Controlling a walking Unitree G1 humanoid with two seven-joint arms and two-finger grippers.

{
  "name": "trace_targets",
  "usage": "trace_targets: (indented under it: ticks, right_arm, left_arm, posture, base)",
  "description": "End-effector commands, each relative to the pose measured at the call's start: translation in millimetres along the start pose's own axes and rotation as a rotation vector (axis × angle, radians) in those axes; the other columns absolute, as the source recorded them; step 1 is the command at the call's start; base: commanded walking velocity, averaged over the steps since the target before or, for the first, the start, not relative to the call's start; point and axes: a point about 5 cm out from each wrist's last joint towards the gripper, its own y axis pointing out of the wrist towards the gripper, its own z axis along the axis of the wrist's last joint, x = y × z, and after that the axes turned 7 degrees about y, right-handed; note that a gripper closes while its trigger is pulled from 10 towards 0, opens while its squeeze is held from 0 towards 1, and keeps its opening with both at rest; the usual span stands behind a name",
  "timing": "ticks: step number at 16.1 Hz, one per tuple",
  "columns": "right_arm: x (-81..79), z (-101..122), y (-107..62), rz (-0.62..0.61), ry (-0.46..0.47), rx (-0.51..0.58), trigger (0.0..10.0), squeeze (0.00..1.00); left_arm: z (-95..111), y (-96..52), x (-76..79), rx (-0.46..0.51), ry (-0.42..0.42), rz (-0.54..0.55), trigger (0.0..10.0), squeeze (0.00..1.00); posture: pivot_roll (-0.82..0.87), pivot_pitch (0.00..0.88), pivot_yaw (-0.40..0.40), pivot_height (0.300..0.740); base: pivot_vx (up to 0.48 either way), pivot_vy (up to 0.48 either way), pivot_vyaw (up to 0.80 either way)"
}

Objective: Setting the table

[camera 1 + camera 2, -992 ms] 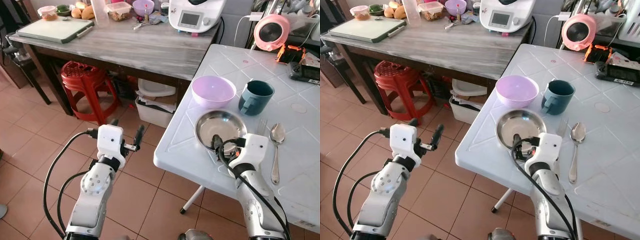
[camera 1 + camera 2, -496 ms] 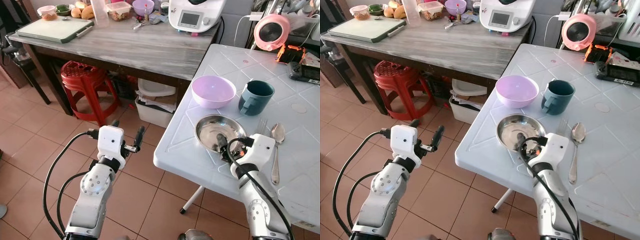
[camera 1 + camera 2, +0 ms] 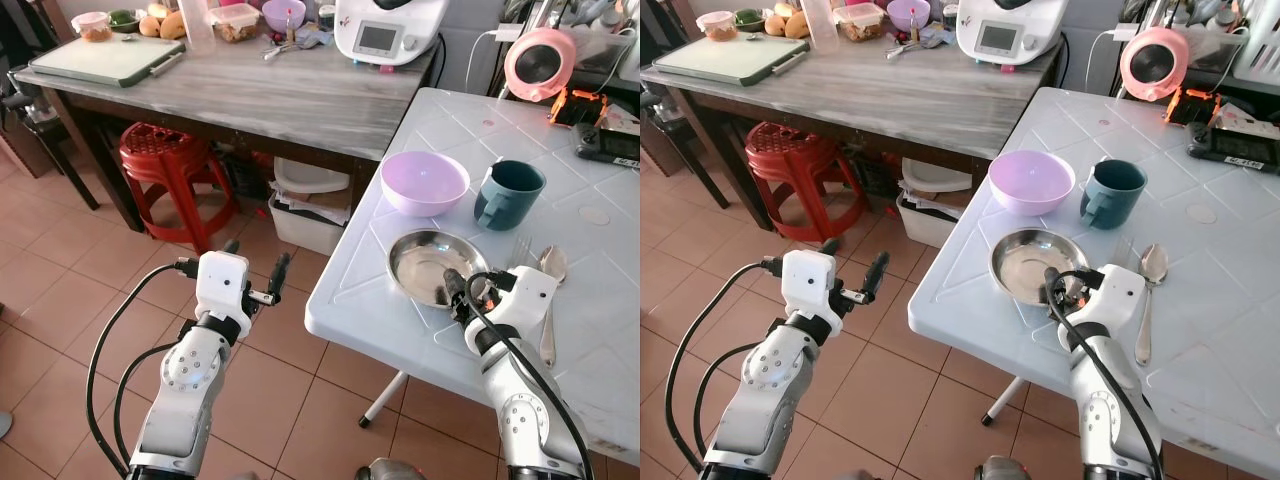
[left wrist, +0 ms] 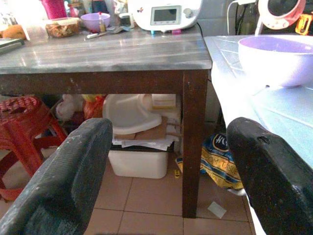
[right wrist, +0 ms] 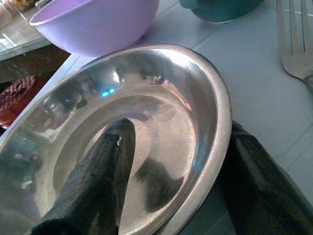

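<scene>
I've got the right gripper (image 3: 458, 296) straddling the near rim of the shallow round steel plate (image 3: 425, 260) on the white plastic table (image 3: 350, 290): one black finger inside the dish, the other outside under the lip, still open around that rim. The plate sits just in front of the lilac plastic bowl (image 3: 425, 182), with the dark teal mug (image 3: 509, 194) behind it to the right and the steel spoon (image 3: 1147, 290) and fork (image 5: 295, 36) just right of the plate. My left gripper (image 3: 255, 272) hovers spread apart, off the table's edge. To move the plate cleanly, I'd first close the fingers on the rim and slide low, steering clear of the cutlery.
</scene>
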Motion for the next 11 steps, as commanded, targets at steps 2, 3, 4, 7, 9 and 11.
trace_targets:
  ticks: [2,3,4,7,9,11]
  right_arm:
    - [-2.3,-19.2,-0.1,0.002,0.046,-0.106,0.0,0.0]
    - [-2.2,-19.3,-0.1,0.001,0.047,-0.106,0.0,0.0]
    - [-1.8,-19.7,0.1,-0.006,0.062,-0.108,0.0,0.0]
    - [0.9,-19.3,1.1,-0.029,0.076,-0.109,0.0,0.0]
    - [3.4,-19.2,1.9,-0.05,0.102,-0.113,0.0,0.0]
    - [3.9,-19.6,2.3,-0.06,0.114,-0.115,0.0,0.0]
  left_arm:
    - [1.4,0.7,-0.8,-0.001,0.011,-0.004,10.0,0.0]
    - [1.4,0.7,-0.8,-0.001,0.011,-0.004,10.0,0.0]
    - [1.4,0.5,-0.7,0.0,0.011,-0.004,10.0,0.0]
    - [1.4,0.9,-0.3,-0.001,0.01,-0.007,10.0,0.0]
    - [1.3,1.6,-0.3,-0.001,0.01,-0.005,10.0,0.0]
    - [1.3,1.9,-0.4,0.0,0.011,-0.003,10.0,0.0]
  posture:
    - [-0.04,0.0,0.039,0.74]
    - [-0.04,0.0,0.039,0.74]
    - [-0.04,0.0,0.04,0.74]
    - [-0.04,0.0,0.038,0.74]
    - [-0.04,0.0,0.036,0.74]
    - [-0.04,0.0,0.036,0.74]
  base:
    - [0.0,0.0,0.0]
    - [0.0,0.0,0.0]
    - [0.0,0.0,0.0]
    - [0.0,0.0,0.0]
    - [0.0,0.0,0.0]
    - [0.0,0.0,0.0]
